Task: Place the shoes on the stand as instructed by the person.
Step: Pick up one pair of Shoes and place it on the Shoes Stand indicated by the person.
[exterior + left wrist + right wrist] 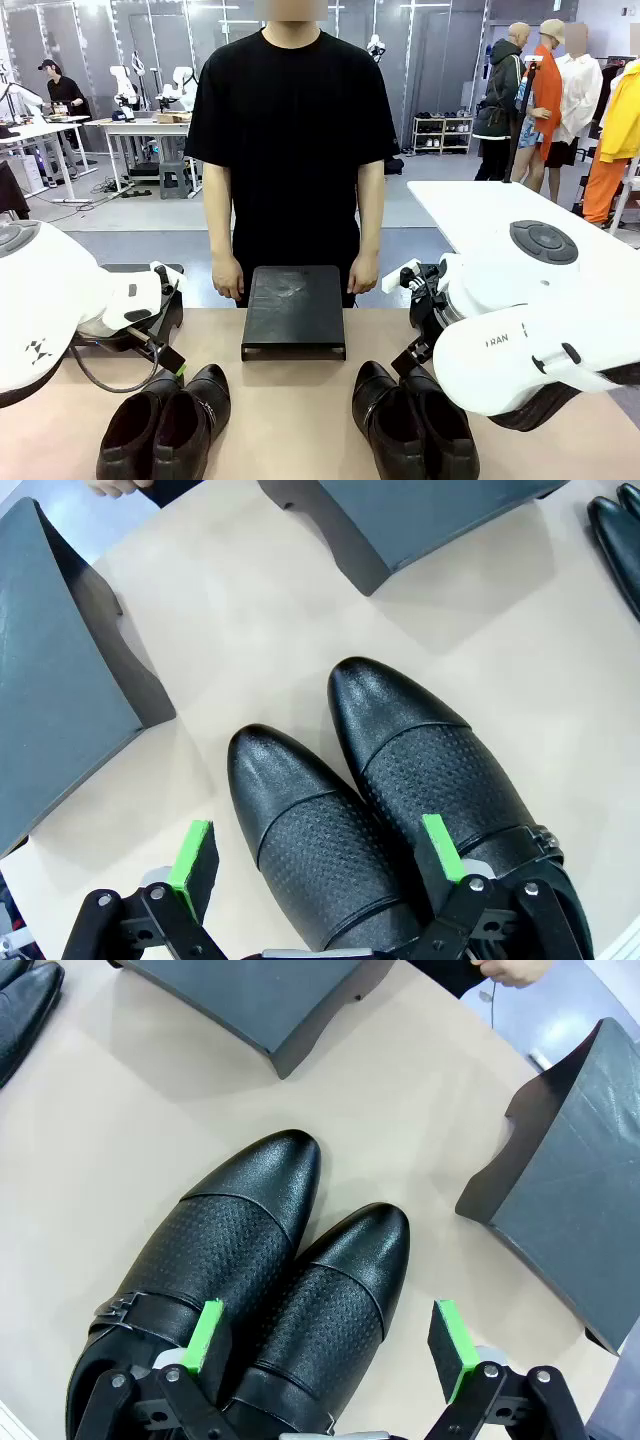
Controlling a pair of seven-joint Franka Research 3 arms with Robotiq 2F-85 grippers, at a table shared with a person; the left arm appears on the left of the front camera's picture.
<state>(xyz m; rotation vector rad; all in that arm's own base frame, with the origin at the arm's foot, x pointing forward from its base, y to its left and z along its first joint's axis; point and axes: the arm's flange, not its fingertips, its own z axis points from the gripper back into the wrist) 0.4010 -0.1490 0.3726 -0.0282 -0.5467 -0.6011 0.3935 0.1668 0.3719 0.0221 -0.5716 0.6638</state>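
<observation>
Two pairs of glossy black shoes sit on the near side of the beige table: a left pair (165,422) and a right pair (415,420). The person (290,130) faces me across the table, a hand on each side of the black middle stand (293,310). My left gripper (318,858) hovers open over the left pair (370,810), its green pads astride one shoe. In the same way my right gripper (330,1340) hangs open above the right pair (270,1280). Neither holds anything.
A second black stand (60,680) lies beyond the left pair, and a third (570,1210) beyond the right pair. Bare tabletop (290,400) separates the two pairs. Other tables and people are far behind.
</observation>
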